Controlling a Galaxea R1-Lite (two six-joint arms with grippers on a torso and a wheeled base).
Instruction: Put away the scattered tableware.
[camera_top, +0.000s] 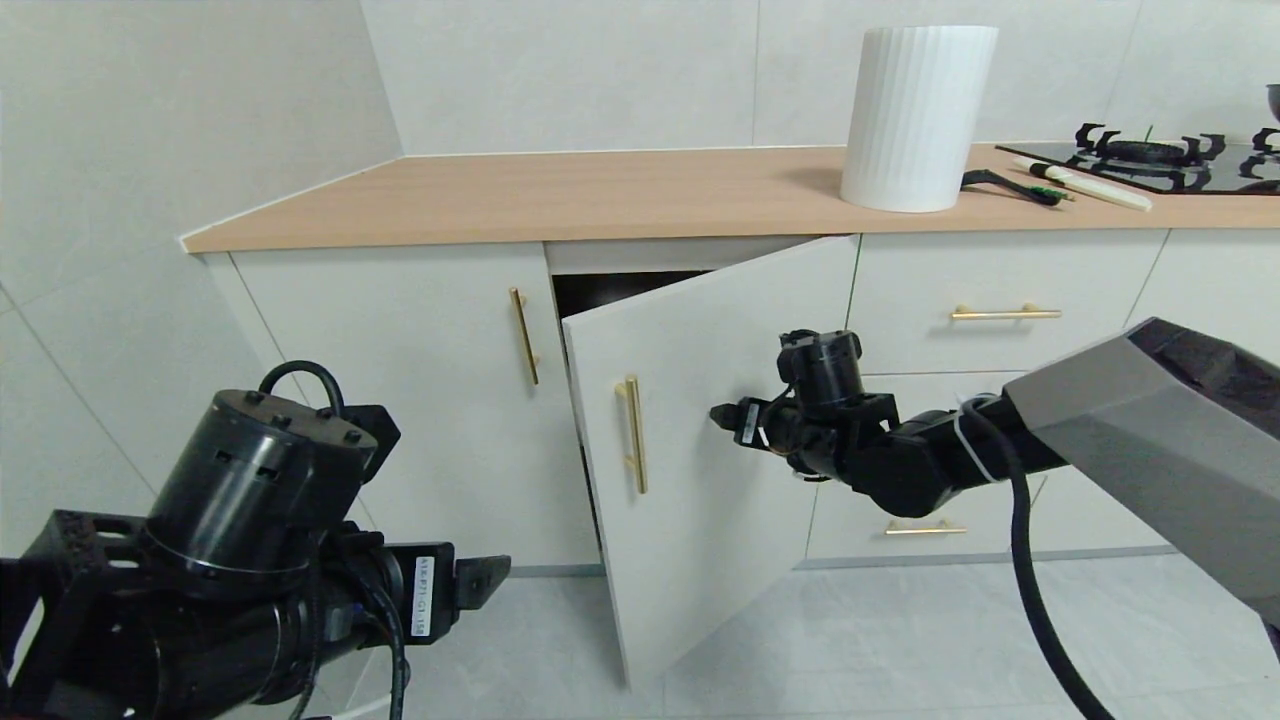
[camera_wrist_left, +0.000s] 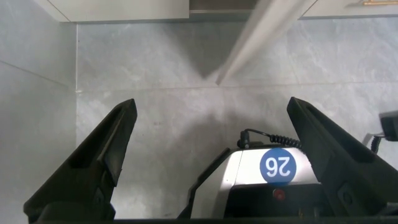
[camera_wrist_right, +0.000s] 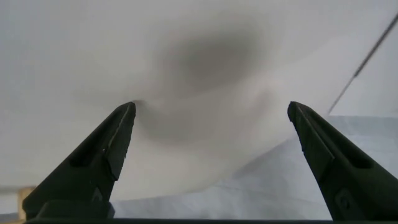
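Standing half open below the bench (camera_top: 560, 195): one cupboard door (camera_top: 720, 450), hinged on its right, with a brass handle (camera_top: 632, 435) near the free edge.

- Right gripper (camera_top: 725, 418): fingers apart and holding nothing. It faces the door's outer face just right of the handle. In the wrist view the gripper (camera_wrist_right: 211, 109) has the white panel close ahead of it. You cannot tell from these views whether it touches the door.
- Left gripper (camera_top: 485, 580): low at your left, spread wide and empty, with the floor (camera_wrist_left: 161, 68) beneath it and well apart from the door.
- Tableware (camera_top: 1060, 185): a few long utensils lying loose on the bench, between a white ribbed canister (camera_top: 915, 115) and the hob (camera_top: 1150, 160). None is put away yet.
- Step in hand, as judged: getting the cupboard fully open so the utensils can go in.

Handling notes:
- Pressing on the outer face would only swing the door shut. Shift the right gripper across to the handle, or hook a finger behind the free edge.
- Take the handle squarely, one finger on each side of the bar, and clamp before pulling.
- Pull along the door's arc, not straight back, or the bar is likely to slip out.
- Keep the left arm low and clear of the swing path.
- Open the door wide enough for an arm carrying a utensil to pass.
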